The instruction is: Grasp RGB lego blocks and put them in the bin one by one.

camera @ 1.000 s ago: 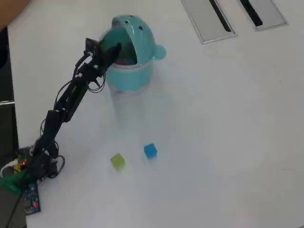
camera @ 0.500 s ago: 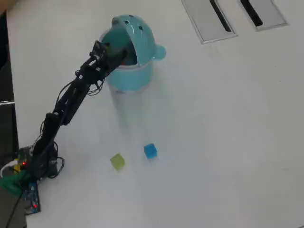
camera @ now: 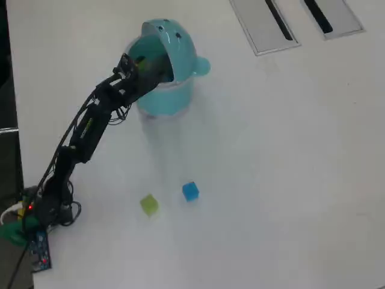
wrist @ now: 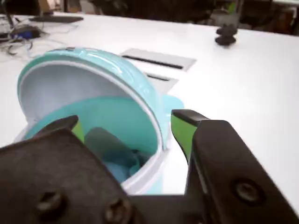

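The tool (wrist: 126,128) stood spread apart with nothing between its two green-lined tips, one low at the left of the wrist view and the other higher at the right. Through the gap between them lay the mouth of the bin (wrist: 140,135), right under the tool, its teal inside in plain sight. In the overhead view the tool (camera: 146,65) sat at the bin's rim, poking in at the opening on the side facing the arm (camera: 84,129).

Just beyond the tips the bin's domed lid (wrist: 100,65) stood flipped up, arching over the far side of the opening, its pale underside turned toward the tool. The side knob (camera: 202,66) stuck out past the lid, on the side away from the arm. What lay at the bottom of the bin (camera: 171,90) I could not make out.

Back along the arm and well clear of the tool, two blocks rested on the white worktop (camera: 289,180): the blue block (camera: 190,191) and, just beside it but apart, the yellow-green block (camera: 148,205), both nearer the arm's base than the bin.

Farthest off, past the bin, two grey slotted panels (camera: 264,24) lay flat in the worktop.
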### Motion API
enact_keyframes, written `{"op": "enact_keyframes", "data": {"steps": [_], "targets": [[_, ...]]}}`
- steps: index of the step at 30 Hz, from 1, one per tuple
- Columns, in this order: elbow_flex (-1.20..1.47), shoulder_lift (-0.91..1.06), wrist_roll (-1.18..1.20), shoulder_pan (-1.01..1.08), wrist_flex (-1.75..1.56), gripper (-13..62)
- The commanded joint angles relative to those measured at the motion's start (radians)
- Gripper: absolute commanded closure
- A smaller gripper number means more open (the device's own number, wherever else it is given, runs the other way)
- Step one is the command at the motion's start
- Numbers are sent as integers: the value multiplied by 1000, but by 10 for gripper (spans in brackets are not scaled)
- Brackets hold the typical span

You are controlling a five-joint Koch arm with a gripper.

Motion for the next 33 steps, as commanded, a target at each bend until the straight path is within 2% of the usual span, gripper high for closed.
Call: {"op": "enact_keyframes", "data": {"steps": [1, 15, 22, 33], "targets": [[-77, 78, 2, 8, 75, 148], [-167, 143, -18, 34, 342, 142], [-436, 54, -92, 37, 548, 147], [-440, 55, -147, 118, 594, 149]]}}
